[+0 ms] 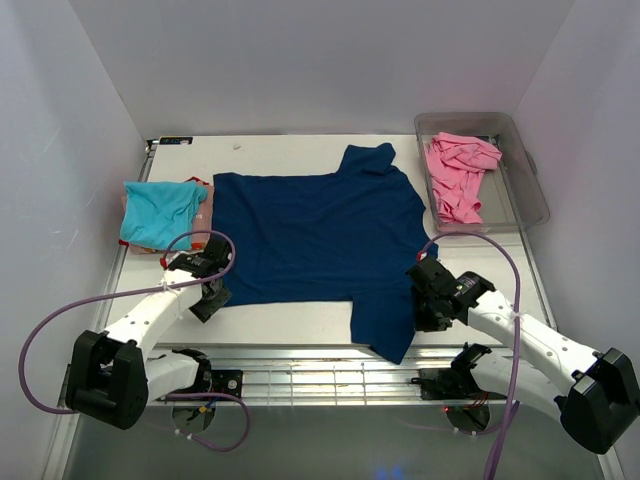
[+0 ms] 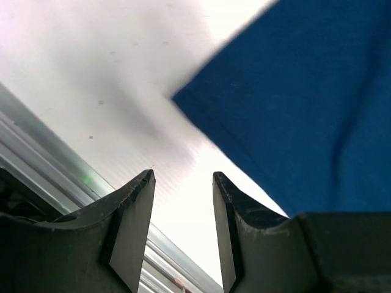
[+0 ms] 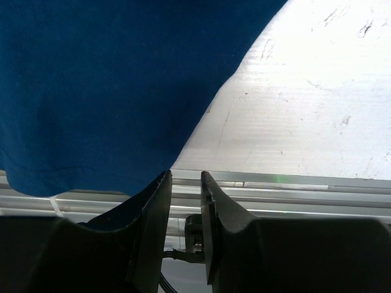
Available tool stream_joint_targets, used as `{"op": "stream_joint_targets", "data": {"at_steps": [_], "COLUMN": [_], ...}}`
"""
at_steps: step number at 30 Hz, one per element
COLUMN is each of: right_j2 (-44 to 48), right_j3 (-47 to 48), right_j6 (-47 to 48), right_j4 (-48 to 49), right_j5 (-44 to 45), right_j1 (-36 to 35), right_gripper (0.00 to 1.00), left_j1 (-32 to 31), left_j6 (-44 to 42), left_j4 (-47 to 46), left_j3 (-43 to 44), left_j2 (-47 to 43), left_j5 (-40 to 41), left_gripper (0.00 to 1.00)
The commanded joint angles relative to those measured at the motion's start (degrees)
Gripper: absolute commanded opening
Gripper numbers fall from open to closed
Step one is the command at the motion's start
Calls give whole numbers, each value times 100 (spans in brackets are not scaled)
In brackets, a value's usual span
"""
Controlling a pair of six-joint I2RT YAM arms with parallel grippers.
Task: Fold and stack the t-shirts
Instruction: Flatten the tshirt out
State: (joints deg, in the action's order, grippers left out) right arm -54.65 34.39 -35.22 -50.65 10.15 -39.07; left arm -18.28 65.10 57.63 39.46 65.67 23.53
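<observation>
We see the navy t-shirt [image 1: 310, 235] spread on the table [image 1: 280, 155], apparently crosswise, hem left and sleeves right. The near sleeve reaches the front edge. Our left gripper [image 2: 183, 177] is half open and empty, with the near hem corner just ahead on its right. Our right gripper [image 3: 185, 174] is narrowly parted beside the sleeve's edge and grips nothing.

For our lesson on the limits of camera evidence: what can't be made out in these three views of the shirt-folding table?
1. Top view: the turquoise t-shirt covers a salmon cloth beneath it; only its edge shows.
2. Right wrist view: the navy t-shirt runs off the top and left edges; whether the right gripper touches its hem is unclear.
3. Left wrist view: the navy t-shirt's corner is blurred.
</observation>
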Motion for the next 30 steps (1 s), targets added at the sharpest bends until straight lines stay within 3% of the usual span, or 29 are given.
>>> {"op": "stream_joint_targets", "data": {"at_steps": [1,9,30], "right_j2": [69,113,165], "right_j3": [-38,-152,-99], "right_j6": [-116,-248,-503], "right_j4": [91,187,-138], "right_j5": [-137,-242,-154], "right_j1": [-66,-118,-189], "right_gripper": [32,32,32], "left_j1": [-17,-17,0], "left_j6": [731,934,978], "left_j4": [161,-154,-1342], "left_j3": [-271,-343,-765], "left_j2": [-54,69,517], "left_j5": [468,1294,1154], "left_gripper": [54,52,51]}}
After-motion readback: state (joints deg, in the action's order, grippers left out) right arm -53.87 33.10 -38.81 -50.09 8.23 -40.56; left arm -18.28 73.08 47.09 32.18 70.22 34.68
